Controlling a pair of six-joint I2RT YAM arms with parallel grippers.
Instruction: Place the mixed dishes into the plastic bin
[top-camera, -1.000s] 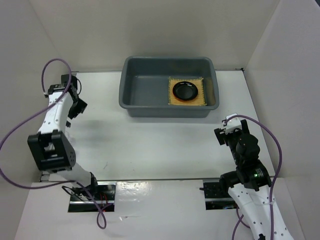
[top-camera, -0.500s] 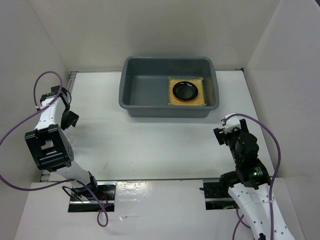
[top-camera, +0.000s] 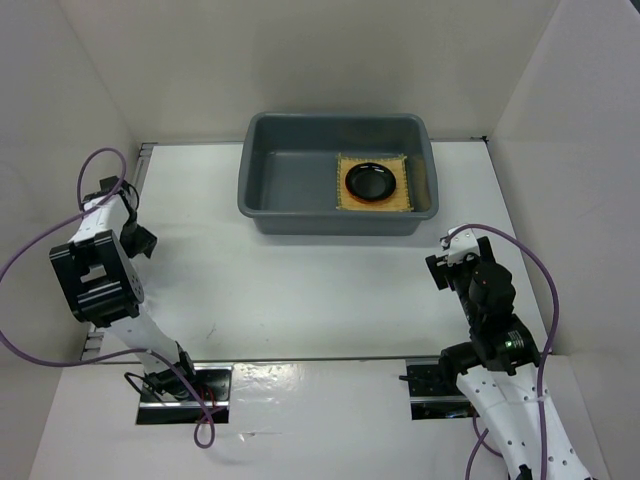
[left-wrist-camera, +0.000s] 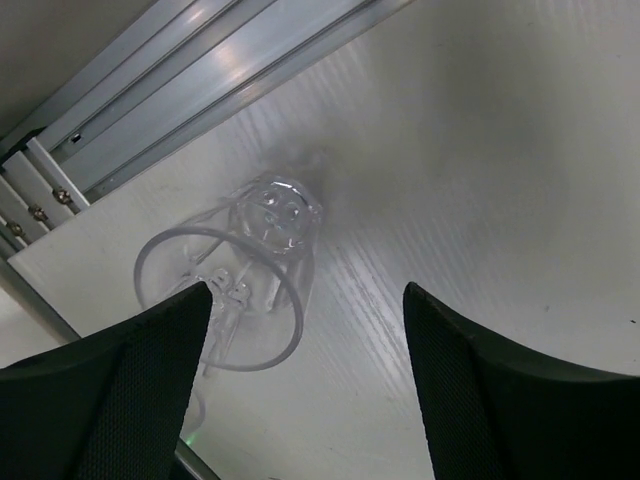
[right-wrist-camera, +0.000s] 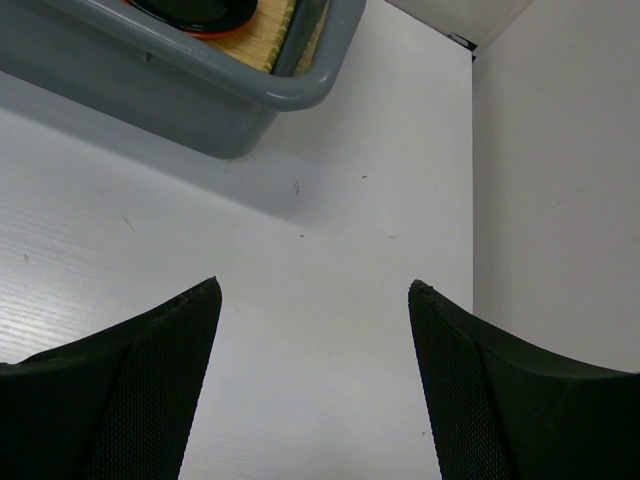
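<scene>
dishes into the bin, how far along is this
Done: bamboo mat, orange plate and black plate lie stacked in the plastic bin. In hand: nothing; the open left gripper hovers at the glass cup, standing upright on the table. Left: grasp and bin that cup.

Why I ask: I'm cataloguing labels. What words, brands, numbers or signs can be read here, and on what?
None: no text can be read in any view. The plastic bin, bamboo mat, black plate and glass cup are unmarked on the faces shown. Anything on the left arm or right arm is too small to read.
</scene>
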